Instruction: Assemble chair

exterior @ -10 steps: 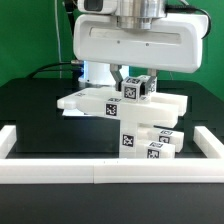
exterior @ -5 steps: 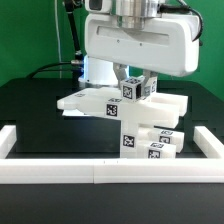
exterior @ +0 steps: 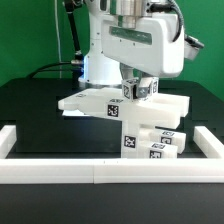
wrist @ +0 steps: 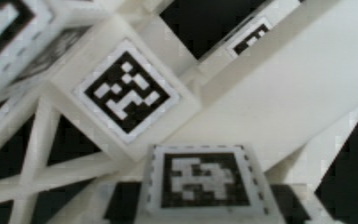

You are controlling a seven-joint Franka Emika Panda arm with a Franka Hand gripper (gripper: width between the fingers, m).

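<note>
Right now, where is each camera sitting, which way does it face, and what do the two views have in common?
Exterior view: off the arm, low in front of the table, looking level across the front rail at the chair parts; the gripper and white wrist housing show above them.
Wrist view: on the wrist, looking close at a tagged block with dark finger pads either side.
Shared: the tagged block the gripper is shut on.

The chair (exterior: 125, 115) parts look like smooth white plastic. The bench (exterior: 35, 105) looks black and matt.
</note>
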